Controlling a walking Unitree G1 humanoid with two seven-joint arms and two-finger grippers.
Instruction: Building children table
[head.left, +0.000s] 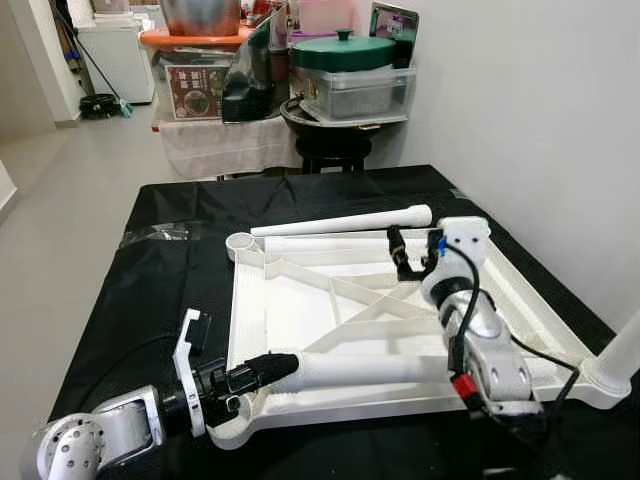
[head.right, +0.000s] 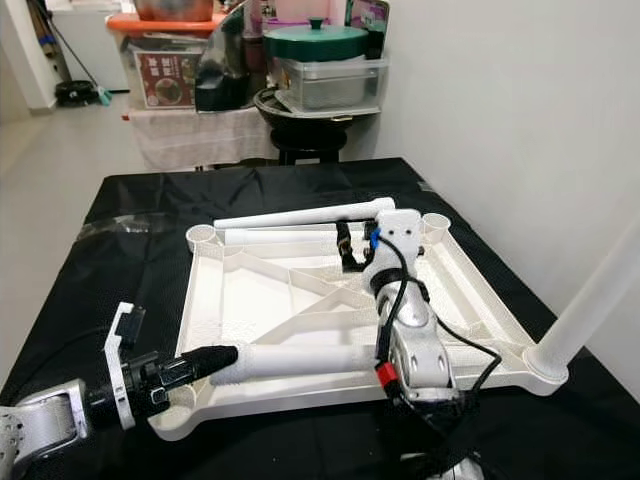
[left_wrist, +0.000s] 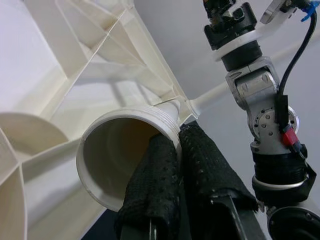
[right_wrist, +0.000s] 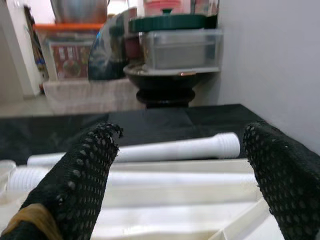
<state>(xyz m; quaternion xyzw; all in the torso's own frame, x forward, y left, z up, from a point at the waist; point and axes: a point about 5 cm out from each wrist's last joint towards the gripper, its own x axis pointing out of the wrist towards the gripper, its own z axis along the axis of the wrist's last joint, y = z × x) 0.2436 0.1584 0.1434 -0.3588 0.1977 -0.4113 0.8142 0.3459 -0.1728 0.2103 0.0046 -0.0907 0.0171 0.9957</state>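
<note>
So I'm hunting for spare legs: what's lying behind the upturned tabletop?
One white leg lies behind the tabletop; a nearer one lies inside it, along its far rim.

A black cloth (head.left: 150, 290) covers the surface. Behind it, a black stool (head.left: 333, 150) carries a clear lidded container (head.left: 360, 92) with a green pot lid (head.left: 342, 50) on top, beside an orange-lidded bin (head.left: 195, 70).

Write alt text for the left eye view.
The left gripper holds a white plastic table leg lying across an upturned white plastic tabletop on black cloth. The right gripper hovers open near two more loose white legs at the far edge.
</note>
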